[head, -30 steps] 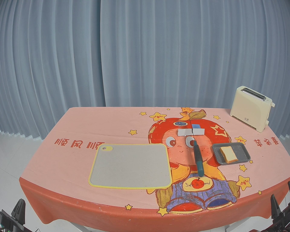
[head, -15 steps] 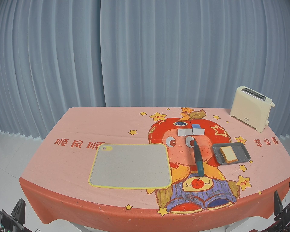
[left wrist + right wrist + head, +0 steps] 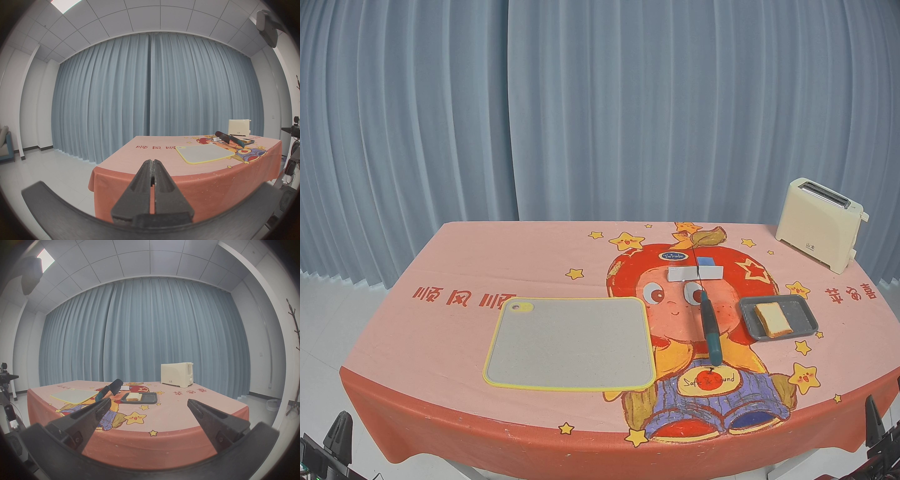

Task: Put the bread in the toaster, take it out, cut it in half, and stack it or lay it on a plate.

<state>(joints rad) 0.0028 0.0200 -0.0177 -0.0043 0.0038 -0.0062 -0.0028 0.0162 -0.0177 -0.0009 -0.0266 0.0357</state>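
A slice of bread [image 3: 773, 319] lies on a dark grey tray [image 3: 802, 311] at the right of the table. The cream toaster [image 3: 822, 224] stands at the far right corner, slot up. A teal-handled knife [image 3: 710, 334] lies between the tray and the yellow-rimmed cutting board [image 3: 570, 342]. My left gripper [image 3: 153, 165] is shut on nothing, low, off the table's near left corner. My right gripper [image 3: 148, 405] is open and holds nothing, off the near right edge and facing the bread [image 3: 133, 396] and toaster [image 3: 177, 374].
A small white and blue block [image 3: 695, 272] supports the knife's blade behind the handle. The pink printed tablecloth [image 3: 456, 262] hangs over the table's edges. Blue curtains close off the back. The table's left part is bare cloth.
In the head view my right gripper's finger has shifted slightly to the right at the lower corner. Nothing on the table has moved.
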